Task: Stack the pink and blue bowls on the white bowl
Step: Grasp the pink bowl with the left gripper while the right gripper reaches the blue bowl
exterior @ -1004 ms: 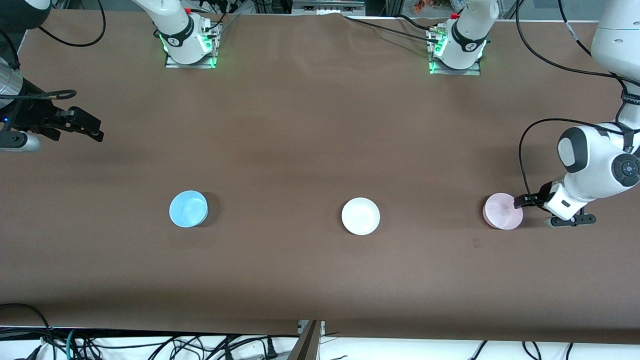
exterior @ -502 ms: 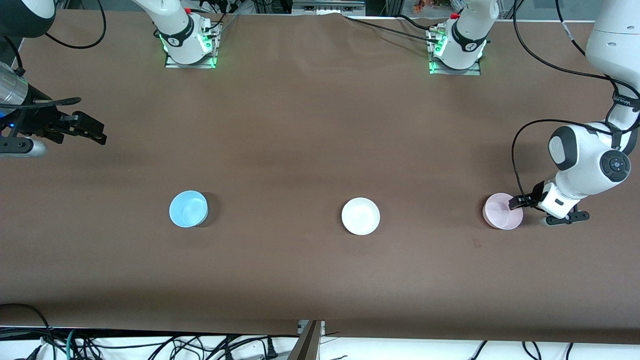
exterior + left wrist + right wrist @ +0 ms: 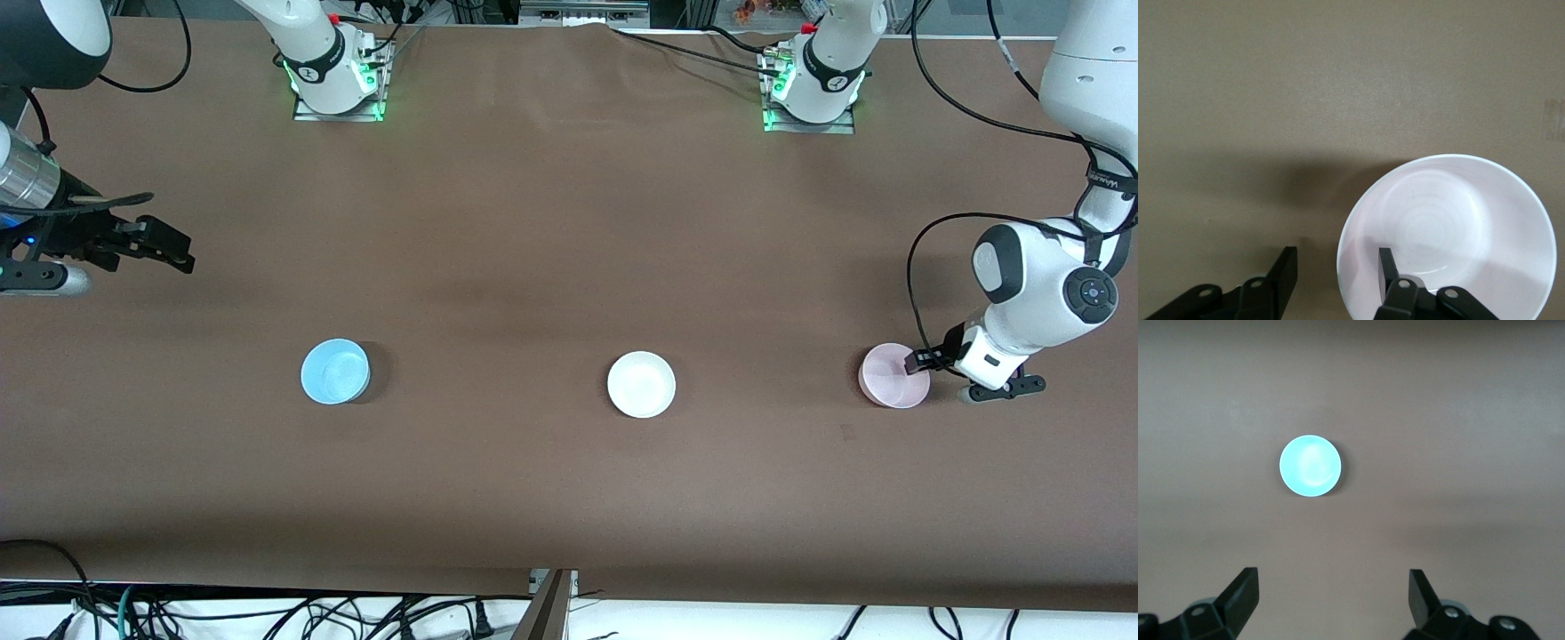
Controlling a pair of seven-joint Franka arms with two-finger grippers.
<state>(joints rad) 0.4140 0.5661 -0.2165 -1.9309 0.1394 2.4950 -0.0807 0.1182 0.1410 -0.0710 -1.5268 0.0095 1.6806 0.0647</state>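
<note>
The right gripper [image 3: 173,249] is hanging with fingers spread wide over bare brown table [image 3: 533,222], well apart from the blue bowl [image 3: 335,371]. The white bowl [image 3: 641,384] is sitting mid-table, unobstructed. The left gripper [image 3: 925,360] is straddling the pink bowl [image 3: 892,376] rim, one finger [image 3: 1388,267] inside, not yet clamped.

Pink bowl [image 3: 892,377], white bowl [image 3: 641,384], blue bowl [image 3: 334,372], brown table [image 3: 551,222].

Three bowls: one blue bowl [image 3: 335,371], one white bowl [image 3: 641,384], one pink bowl [image 3: 893,376].
</note>
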